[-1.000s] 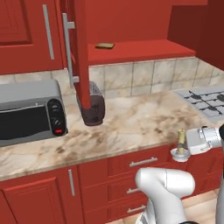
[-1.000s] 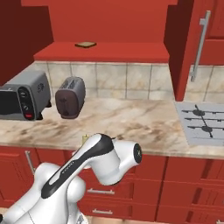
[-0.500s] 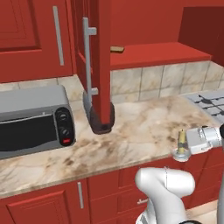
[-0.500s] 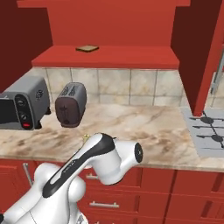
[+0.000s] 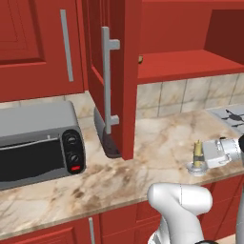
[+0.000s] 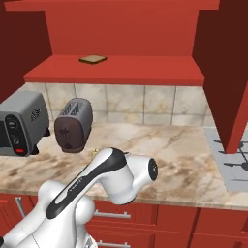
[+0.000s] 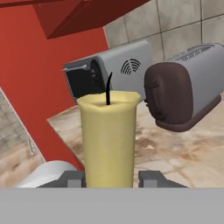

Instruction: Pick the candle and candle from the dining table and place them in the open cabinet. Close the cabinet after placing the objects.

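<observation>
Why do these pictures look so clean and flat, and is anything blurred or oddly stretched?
They are rendered: the light is even and nothing is blurred. In the left base view, the open cabinet door hides most of the toaster. In the right base view, the toaster stays sharp, without glare. In the hand view, the candle looms huge, being close to the camera.

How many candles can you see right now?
1. The stick candle is gripped upright in the hand, above the counter's front edge. The second candle may be hidden behind the cabinet door.
</observation>
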